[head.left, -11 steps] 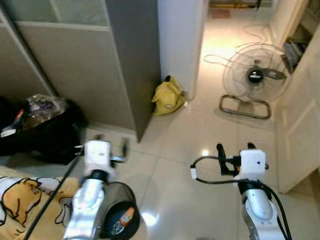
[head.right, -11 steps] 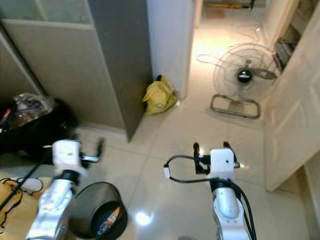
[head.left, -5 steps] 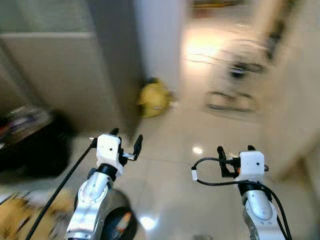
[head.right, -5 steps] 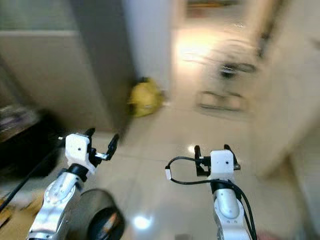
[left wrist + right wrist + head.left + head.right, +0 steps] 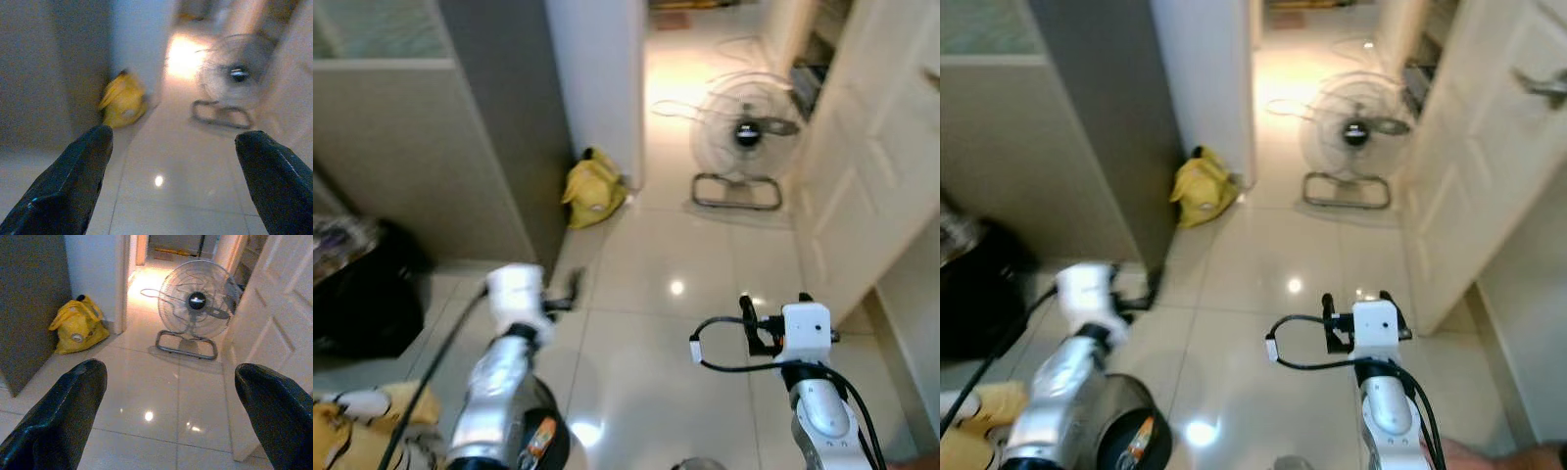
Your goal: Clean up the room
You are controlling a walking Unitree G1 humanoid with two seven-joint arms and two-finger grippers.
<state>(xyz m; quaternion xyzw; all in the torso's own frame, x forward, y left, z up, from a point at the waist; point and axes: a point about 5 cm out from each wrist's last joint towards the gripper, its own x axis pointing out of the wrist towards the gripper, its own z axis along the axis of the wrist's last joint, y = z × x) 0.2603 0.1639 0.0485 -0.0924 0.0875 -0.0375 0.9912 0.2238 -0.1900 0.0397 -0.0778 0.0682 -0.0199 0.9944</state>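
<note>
Left gripper blurred in head view, yellow bag ahead by wardrobe corner, nearer this arm | left wrist: fingers wide apart, bag ahead, off toward this finger's side | right wrist: right gripper also spread, bag same side, fan straight ahead.

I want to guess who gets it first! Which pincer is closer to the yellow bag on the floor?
Left. The left pincer sits well short of the yellow bag, almost in line with it. The right pincer is farther off, over toward the white door.
</note>
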